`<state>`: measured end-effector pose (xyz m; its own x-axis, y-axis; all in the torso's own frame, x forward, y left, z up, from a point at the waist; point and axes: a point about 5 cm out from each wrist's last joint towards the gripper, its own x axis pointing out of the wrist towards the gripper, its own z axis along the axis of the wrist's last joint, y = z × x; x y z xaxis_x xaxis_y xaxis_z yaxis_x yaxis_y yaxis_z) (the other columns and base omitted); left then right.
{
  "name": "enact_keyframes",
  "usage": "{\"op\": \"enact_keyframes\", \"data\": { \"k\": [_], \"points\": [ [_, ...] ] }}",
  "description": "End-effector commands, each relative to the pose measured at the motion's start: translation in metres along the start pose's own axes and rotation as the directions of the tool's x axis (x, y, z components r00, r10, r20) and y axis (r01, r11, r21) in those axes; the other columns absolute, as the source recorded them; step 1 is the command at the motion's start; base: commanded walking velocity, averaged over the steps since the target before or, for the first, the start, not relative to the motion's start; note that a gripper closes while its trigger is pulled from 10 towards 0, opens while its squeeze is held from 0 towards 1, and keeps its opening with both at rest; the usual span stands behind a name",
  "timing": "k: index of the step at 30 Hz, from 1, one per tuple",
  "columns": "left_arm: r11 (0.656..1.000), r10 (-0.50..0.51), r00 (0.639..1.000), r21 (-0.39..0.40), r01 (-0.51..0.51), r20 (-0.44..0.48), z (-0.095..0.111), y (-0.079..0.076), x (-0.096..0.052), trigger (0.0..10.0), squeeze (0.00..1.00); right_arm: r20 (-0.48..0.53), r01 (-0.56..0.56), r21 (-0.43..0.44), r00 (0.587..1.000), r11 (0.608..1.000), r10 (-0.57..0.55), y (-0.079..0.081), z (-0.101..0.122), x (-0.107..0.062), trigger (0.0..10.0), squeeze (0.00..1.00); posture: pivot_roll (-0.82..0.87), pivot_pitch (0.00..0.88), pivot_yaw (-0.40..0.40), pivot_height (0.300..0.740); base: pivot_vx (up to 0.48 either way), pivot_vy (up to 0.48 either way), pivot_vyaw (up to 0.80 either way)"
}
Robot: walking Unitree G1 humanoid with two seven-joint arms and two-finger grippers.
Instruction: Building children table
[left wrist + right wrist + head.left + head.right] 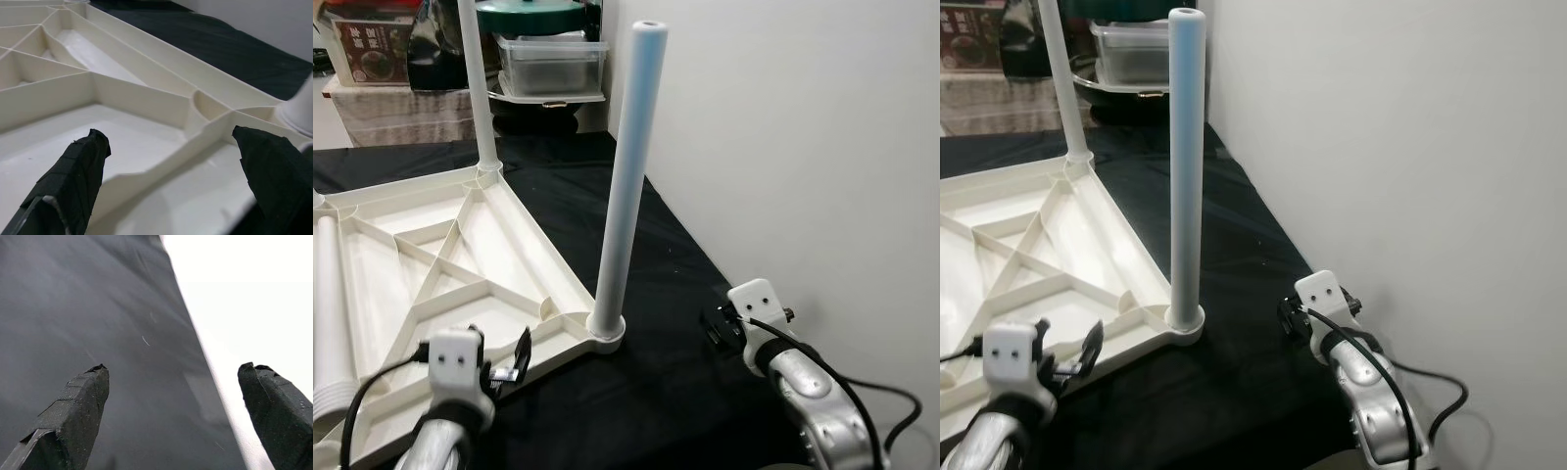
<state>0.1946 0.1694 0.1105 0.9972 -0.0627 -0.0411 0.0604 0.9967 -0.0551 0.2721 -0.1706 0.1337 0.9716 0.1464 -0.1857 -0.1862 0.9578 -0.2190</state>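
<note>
A white ribbed tabletop (499, 245) lies upside down on a black cloth (666, 294). One pale leg (628, 176) stands upright in its near corner socket, and a second leg (478, 88) stands in the far corner. A third leg (328, 304) lies loose on the tabletop's left side. My left gripper (171, 142) is open, low over the tabletop's front rim (146, 105), just left of the near leg's base (298, 110). My right gripper (173, 369) is open over bare cloth, right of that leg and close to the wall.
A white wall (822, 147) runs close along the cloth's right edge. At the back stand clear plastic containers (551, 64) under a green lid and a printed box (372, 44). A black cable (891, 401) trails from the right arm.
</note>
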Motion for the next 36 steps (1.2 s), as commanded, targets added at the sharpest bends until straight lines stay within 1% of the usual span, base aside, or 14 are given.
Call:
{"op": "enact_keyframes", "data": {
  "k": [1, 5, 10, 13, 18, 20, 24, 25, 27, 29, 32, 34, 35, 36],
  "points": [
    [1.0, 0.006, 1.0, 0.006, -0.006, 0.004, 0.002, -0.002, 0.0, 10.0, 0.0, 0.038, 0.004, 0.026, 0.999, 1.0, -0.005, -0.001, 0.007, 0.0, 10.0, 0.0, 0.03, 0.0, -0.104, 0.74, 0.0, 0.0, 0.0],
    [1.0, 0.023, 0.999, 0.017, -0.023, 0.023, 0.007, -0.001, 0.0, 10.0, 0.0, 0.031, -0.027, 0.051, 0.999, 0.998, 0.025, 0.006, 0.007, 0.003, 10.0, 0.0, 0.05, 0.0, -0.114, 0.74, 0.0, 0.0, 0.0],
    [0.998, 0.049, 0.997, 0.046, -0.052, 0.058, 0.015, -0.001, -0.002, 10.0, 0.0, 0.066, -0.07, 0.078, 0.996, 0.994, 0.065, 0.013, 0.009, 0.004, 10.0, 0.0, 0.05, 0.0, -0.116, 0.74, 0.0, 0.0, 0.0],
    [0.995, 0.069, 0.994, 0.068, -0.075, 0.085, 0.021, 0.001, -0.002, 10.0, 0.0, 0.079, -0.078, 0.086, 0.994, 0.993, 0.071, 0.014, 0.009, 0.005, 10.0, 0.0, 0.05, 0.0, -0.117, 0.74, 0.0, 0.427, 0.0],
    [0.994, 0.06, 0.995, 0.088, -0.068, 0.085, 0.022, 0.0, -0.002, 10.0, 0.0, 0.088, -0.067, 0.088, 0.994, 0.994, 0.06, 0.014, 0.009, 0.006, 10.0, 0.0, 0.05, 0.0, -0.116, 0.74, 0.0, 0.48, 0.0],
    [0.994, 0.056, 0.995, 0.089, -0.063, 0.085, 0.022, 0.0, -0.002, 10.0, 0.0, 0.091, -0.055, 0.084, 0.995, 0.995, 0.047, 0.013, 0.01, 0.007, 10.0, 0.0, 0.05, 0.0, -0.114, 0.74, 0.0, 0.48, 0.79],
    [0.995, 0.047, 0.996, 0.089, -0.054, 0.08, 0.022, -0.002, -0.002, 10.0, 0.0, 0.089, -0.011, 0.084, 0.996, 0.996, 0.004, 0.009, 0.01, 0.007, 10.0, 0.0, 0.05, 0.0, -0.114, 0.74, 0.0, 0.476, 0.8],
    [0.994, 0.043, 0.996, 0.095, -0.05, 0.077, 0.022, -0.002, -0.002, 10.0, 0.0, 0.091, 0.008, 0.105, 0.996, 0.994, -0.018, 0.005, 0.009, 0.006, 10.0, 0.0, 0.05, 0.0, -0.114, 0.74, 0.0, 0.476, 0.0],
    [0.994, 0.044, 0.996, 0.096, -0.051, 0.077, 0.022, -0.002, -0.002, 10.0, 0.0, 0.087, 0.023, 0.103, 0.996, 0.994, -0.032, 0.003, 0.008, 0.006, 10.0, 0.0, 0.05, 0.0, -0.114, 0.74, 0.0, 0.476, 0.0],
    [0.992, 0.043, 0.996, 0.111, -0.051, 0.08, 0.022, -0.002, -0.002, 10.0, 0.0, 0.039, 0.098, 0.049, 0.994, 0.994, -0.1, -0.006, 0.002, 0.009, 10.0, 0.0, 0.05, 0.0, -0.115, 0.74, 0.0, 0.0, 0.0],
    [0.992, 0.042, 0.996, 0.115, -0.051, 0.081, 0.022, -0.002, -0.002, 10.0, 0.0, 0.028, 0.114, 0.037, 0.993, 0.993, -0.115, -0.008, 0.001, 0.01, 10.0, 0.0, 0.05, 0.0, -0.115, 0.74, 0.0, 0.0, 0.0],
    [0.993, 0.04, 0.996, 0.111, -0.049, 0.075, 0.02, -0.003, -0.002, 10.0, 0.0, -0.078, 0.218, 0.035, 0.973, 0.975, -0.215, -0.021, -0.014, 0.012, 10.0, 0.0, 0.06, 0.0, -0.116, 0.74, 0.0, 0.0, 0.0],
    [0.993, 0.04, 0.997, 0.111, -0.048, 0.073, 0.02, -0.003, -0.001, 10.0, 0.0, -0.146, 0.27, 0.033, 0.954, 0.962, -0.263, -0.027, -0.024, 0.012, 10.0, 0.0, 0.06, 0.0, -0.117, 0.74, 0.0, 0.0, 0.0],
    [0.993, 0.04, 0.997, 0.111, -0.048, 0.073, 0.02, -0.003, -0.001, 10.0, 0.0, -0.146, 0.27, 0.033, 0.954, 0.962, -0.263, -0.027, -0.024, 0.012, 10.0, 0.0, 0.06, 0.0, -0.117, 0.74, 0.0, 0.0, 0.0]
  ]
}}
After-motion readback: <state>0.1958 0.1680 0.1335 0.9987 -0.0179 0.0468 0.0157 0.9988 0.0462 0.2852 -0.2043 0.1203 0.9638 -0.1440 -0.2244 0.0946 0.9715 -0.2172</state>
